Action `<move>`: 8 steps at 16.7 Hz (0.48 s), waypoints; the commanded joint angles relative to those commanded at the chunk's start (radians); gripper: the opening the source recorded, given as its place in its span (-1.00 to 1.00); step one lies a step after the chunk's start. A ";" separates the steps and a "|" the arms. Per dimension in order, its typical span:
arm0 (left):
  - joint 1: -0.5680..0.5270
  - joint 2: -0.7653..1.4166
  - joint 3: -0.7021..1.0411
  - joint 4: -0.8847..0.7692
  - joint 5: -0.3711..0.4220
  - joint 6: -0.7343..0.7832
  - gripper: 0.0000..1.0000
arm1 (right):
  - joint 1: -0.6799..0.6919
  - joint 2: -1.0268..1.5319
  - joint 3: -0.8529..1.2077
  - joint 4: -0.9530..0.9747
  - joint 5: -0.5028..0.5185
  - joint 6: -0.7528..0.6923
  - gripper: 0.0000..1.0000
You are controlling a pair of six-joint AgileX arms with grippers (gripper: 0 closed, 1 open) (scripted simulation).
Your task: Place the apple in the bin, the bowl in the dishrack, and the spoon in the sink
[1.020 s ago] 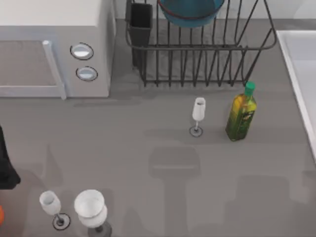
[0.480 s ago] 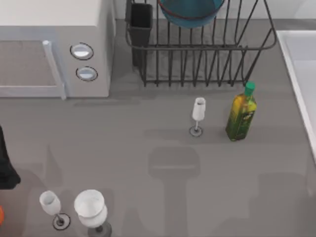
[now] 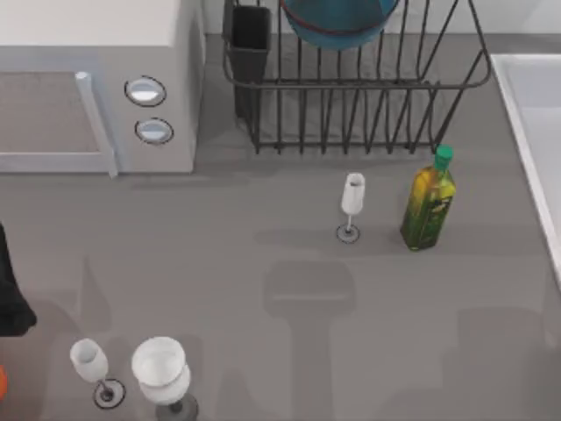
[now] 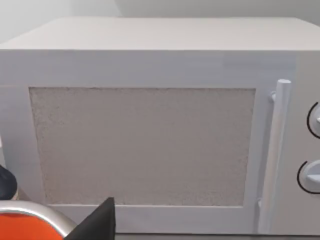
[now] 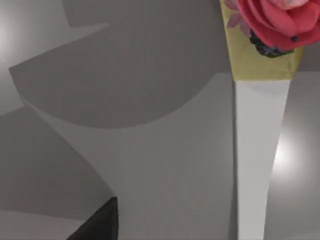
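The blue bowl [image 3: 337, 22] with its reddish rim sits inside the black wire dishrack [image 3: 351, 88] at the back centre, beside the rack's black cutlery cup [image 3: 250, 39]. The white sink [image 3: 519, 123] runs along the right edge of the table. The apple, the spoon and the bin are out of view. My left arm [image 3: 10, 298] shows as a black shape at the left edge. A dark part of my left gripper [image 4: 97, 225] faces the microwave [image 4: 150, 125]. A dark part of my right gripper [image 5: 100, 222] hangs over grey surface.
A white microwave [image 3: 96, 79] stands back left. An oil bottle [image 3: 429, 202] and a small wine glass [image 3: 351, 197] stand in front of the rack. Two wine glasses [image 3: 160, 368] are front left, near an orange object [image 3: 2, 381]. A pink rose [image 5: 275, 22] appears in the right wrist view.
The shadow at the front right of the table has shifted slightly. The bowl, glasses, bottle and left arm have not moved.
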 joint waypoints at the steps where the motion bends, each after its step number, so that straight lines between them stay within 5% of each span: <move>1: 0.000 0.000 0.000 0.000 0.000 0.000 1.00 | 0.000 0.000 0.000 0.000 0.000 0.000 0.55; 8: 0.000 0.000 0.000 0.000 0.000 0.000 1.00 | 0.000 0.000 0.000 0.000 0.000 0.000 -0.51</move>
